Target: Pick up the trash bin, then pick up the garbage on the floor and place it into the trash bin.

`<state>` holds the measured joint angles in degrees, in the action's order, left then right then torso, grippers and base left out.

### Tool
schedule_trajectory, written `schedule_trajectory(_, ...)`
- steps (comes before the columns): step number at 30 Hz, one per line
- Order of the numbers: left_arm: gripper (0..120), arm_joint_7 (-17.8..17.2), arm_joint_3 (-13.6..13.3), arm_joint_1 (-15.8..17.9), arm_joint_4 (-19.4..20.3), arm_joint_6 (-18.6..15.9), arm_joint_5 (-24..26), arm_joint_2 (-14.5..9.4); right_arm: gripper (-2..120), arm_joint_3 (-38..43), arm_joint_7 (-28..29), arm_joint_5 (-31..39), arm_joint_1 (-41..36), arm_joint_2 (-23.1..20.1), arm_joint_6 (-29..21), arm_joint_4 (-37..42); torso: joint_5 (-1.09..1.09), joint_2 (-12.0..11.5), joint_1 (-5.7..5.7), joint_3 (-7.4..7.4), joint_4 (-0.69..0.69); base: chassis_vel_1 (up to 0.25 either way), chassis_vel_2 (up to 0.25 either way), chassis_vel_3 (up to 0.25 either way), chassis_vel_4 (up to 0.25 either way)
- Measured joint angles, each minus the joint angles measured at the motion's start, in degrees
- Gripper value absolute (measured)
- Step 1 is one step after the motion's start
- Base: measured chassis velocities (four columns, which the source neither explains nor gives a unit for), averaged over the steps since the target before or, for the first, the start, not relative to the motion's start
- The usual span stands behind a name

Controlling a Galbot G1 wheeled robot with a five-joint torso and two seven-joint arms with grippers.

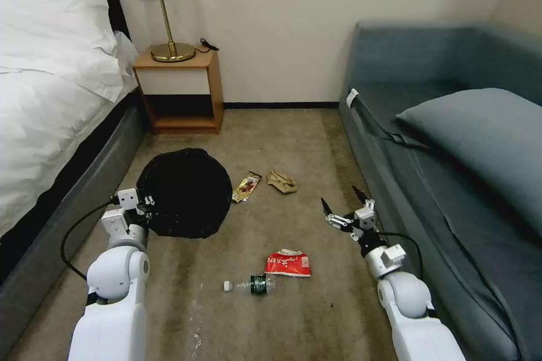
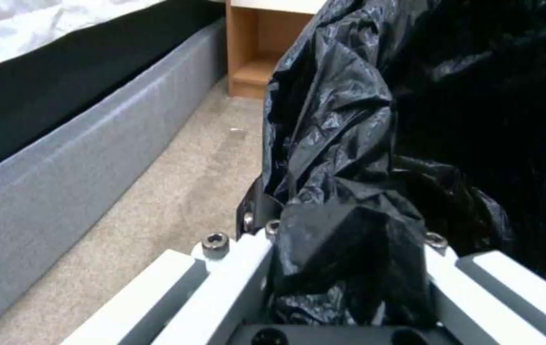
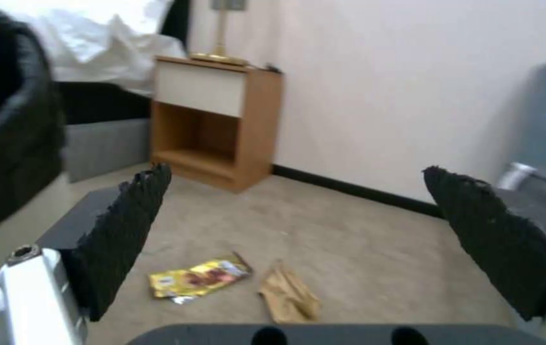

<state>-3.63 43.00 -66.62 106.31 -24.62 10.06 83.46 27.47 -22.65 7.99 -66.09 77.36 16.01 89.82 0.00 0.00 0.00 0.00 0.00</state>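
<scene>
Carpeted floor [image 1: 316, 141]; left gripper [image 2: 343, 268] apparently pinches trash bin [image 1: 185, 192] liner; right gripper [image 1: 345, 206] spread, wrapper [image 3: 197, 279] ahead.

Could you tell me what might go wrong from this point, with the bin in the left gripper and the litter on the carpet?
1. The left gripper is shut on the trash bin at its loose black liner, so the bin could slip or tilt.
2. The gold wrapper and paper wad lie flat and close together; the open right gripper might catch both or neither.
3. The bottle is round and could roll when touched.
</scene>
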Motion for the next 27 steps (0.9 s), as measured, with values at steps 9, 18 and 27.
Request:
schedule_trajectory(9,1,0.1,0.2,0.2,-0.4,0.0,-0.4,-0.1,100,-12.0,-3.3,-0.1,7.2,-5.0,-2.4,-7.2,-0.01,0.0,0.0,0.0,0.0,0.0,0.0,0.0,0.0)
schedule_trajectory(18,1,0.2,0.1,0.0,-0.1,-0.1,-1.3,-0.3,100,-20.5,-11.3,-2.7,11.8,-5.4,-1.7,-14.7,-0.01,0.0,0.0,0.0,0.01,0.0,0.0,0.0,0.0)
schedule_trajectory(27,1,0.2,-0.1,-0.9,0.6,-0.2,-2.6,0.3,100,-28.1,-16.3,-6.8,16.8,-4.5,-2.1,-22.2,-0.01,0.0,0.0,0.0,0.0,0.0,0.0,0.0,0.0)
